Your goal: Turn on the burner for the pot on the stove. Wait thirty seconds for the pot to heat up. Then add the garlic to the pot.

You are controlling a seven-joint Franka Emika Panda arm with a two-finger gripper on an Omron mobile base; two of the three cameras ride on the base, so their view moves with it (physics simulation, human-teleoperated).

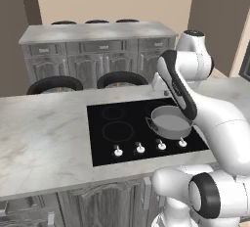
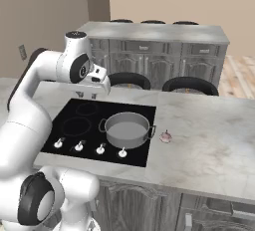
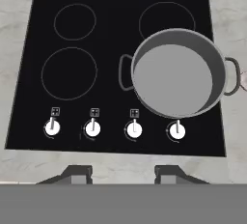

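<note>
The pot (image 3: pixel 176 73) is a low grey metal one with two loop handles, and it sits empty on the front right ring of the stove (image 3: pixel 111 35), a black glass cooktop. The pot (image 2: pixel 127 129) stands just behind the rightmost of the white knobs (image 3: pixel 177 131). The garlic (image 2: pixel 166 136), a tiny pinkish bulb, lies on the counter just right of the pot. My gripper (image 3: pixel 123 174) hangs high above the stove's front edge, looking straight down. It is open, with nothing between its fingers. In the right base view the gripper (image 2: pixel 88 95) is over the cooktop's back left.
Pale marble counter (image 1: pixel 44 138) surrounds the cooktop, with wide room on the left and on the right (image 2: pixel 214 140). Three dark stools (image 1: pixel 54 84) stand behind the counter. A grey cabinet island stands clear of the far wall.
</note>
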